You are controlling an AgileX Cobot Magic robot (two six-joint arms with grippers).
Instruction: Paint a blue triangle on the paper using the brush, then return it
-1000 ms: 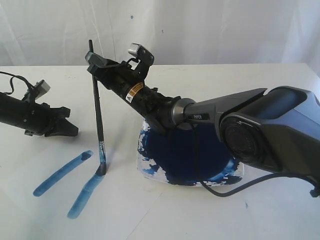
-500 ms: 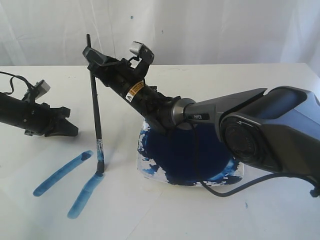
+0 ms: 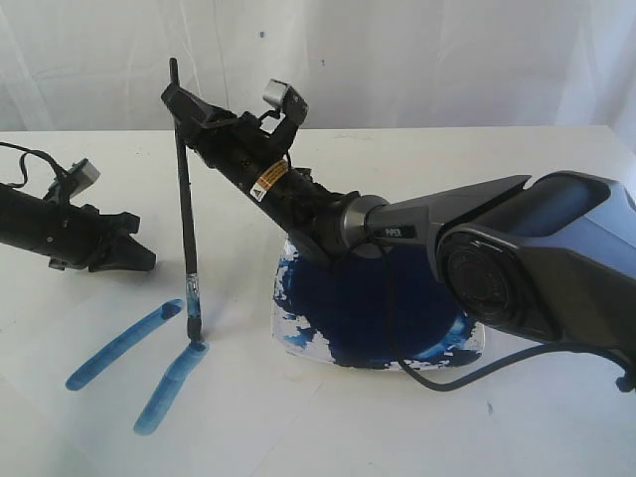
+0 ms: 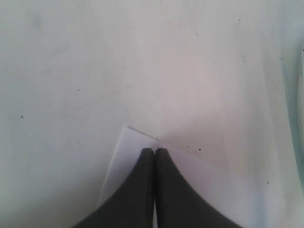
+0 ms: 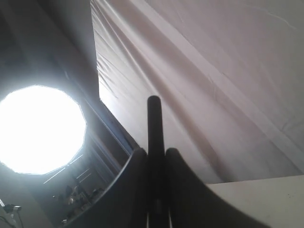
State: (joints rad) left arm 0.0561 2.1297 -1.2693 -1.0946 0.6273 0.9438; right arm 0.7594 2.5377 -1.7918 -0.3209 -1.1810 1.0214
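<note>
The brush (image 3: 185, 199) stands nearly upright, its blue-stained tip touching the paper (image 3: 89, 427) at the upper end of one blue stroke. My right gripper (image 3: 179, 104) is shut on the black handle near its top; in the right wrist view the handle (image 5: 154, 118) sticks out between the fingers of that gripper (image 5: 154, 152). Of the blue triangle, two streaky strokes (image 3: 124, 343) (image 3: 169, 386) lie side by side. My left gripper (image 3: 139, 260) is shut, its tips (image 4: 154, 150) resting on a corner of the paper (image 4: 124, 156).
A square white dish (image 3: 294, 338) holding a dark navy paint pool (image 3: 383, 303) sits just right of the brush, under the right arm (image 3: 497, 248). White curtain hangs behind the table.
The right gripper has risen a little and shifted left, standing the brush more upright. The tip stays near the upper end of the right stroke. The left arm has not moved.
</note>
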